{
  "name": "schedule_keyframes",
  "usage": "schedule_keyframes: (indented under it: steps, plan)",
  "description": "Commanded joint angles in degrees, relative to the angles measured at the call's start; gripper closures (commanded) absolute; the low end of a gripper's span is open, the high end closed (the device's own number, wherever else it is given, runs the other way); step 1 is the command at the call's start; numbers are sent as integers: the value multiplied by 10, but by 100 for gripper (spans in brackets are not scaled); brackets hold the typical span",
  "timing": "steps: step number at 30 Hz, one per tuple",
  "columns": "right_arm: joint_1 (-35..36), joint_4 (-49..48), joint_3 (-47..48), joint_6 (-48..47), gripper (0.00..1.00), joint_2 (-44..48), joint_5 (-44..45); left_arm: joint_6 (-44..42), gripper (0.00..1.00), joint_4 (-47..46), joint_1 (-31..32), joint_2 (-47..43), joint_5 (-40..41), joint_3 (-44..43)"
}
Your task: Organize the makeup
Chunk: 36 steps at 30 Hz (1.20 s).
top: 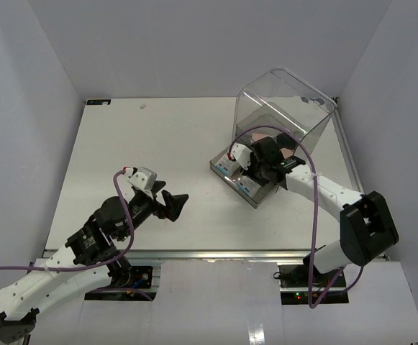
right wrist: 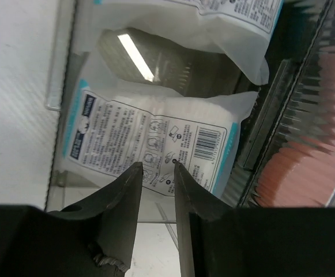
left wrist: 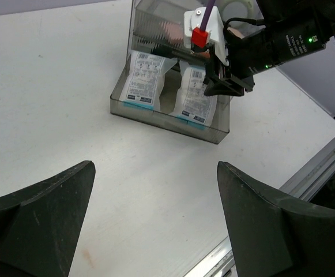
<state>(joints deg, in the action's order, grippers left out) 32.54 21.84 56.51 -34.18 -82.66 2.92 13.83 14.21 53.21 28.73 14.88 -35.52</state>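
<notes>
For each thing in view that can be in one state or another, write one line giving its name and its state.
Large clear plastic box: drawer pulled out.
Smoky clear drawer: open, holding two packets.
Flat white printed packets: lying side by side in the drawer.
Left hand: open, empty, above the white table.
Right hand: jaws narrowly apart over one packet; grip unclear.

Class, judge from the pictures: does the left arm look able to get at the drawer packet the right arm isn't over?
Probably yes. The left gripper has open jaws, only bare table lies before the drawer, and that packet lies uncovered. The right gripper over its neighbour crowds things.
</notes>
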Motion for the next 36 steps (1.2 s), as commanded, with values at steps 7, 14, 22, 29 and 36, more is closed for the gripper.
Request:
schedule_keyframes:
  steps: [7, 14, 22, 29, 36]
  plan:
    - [17, -63, 0, -23, 65, -81, 152, -17, 2, 20, -3, -27, 17, 13]
    - [17, -58, 4, -11, 65, -125, 127, -15, 2, 21, -3, -39, 22, 15]
    - [18, -43, 13, -7, 65, -98, 102, -14, 2, 21, -3, -41, 23, 15]
    - [24, 13, 67, -17, 65, -13, 8, -14, 2, 21, -3, -41, 24, 15]
    - [36, 13, 113, -25, 64, -41, -39, -17, 2, 20, -3, -42, 28, 15]
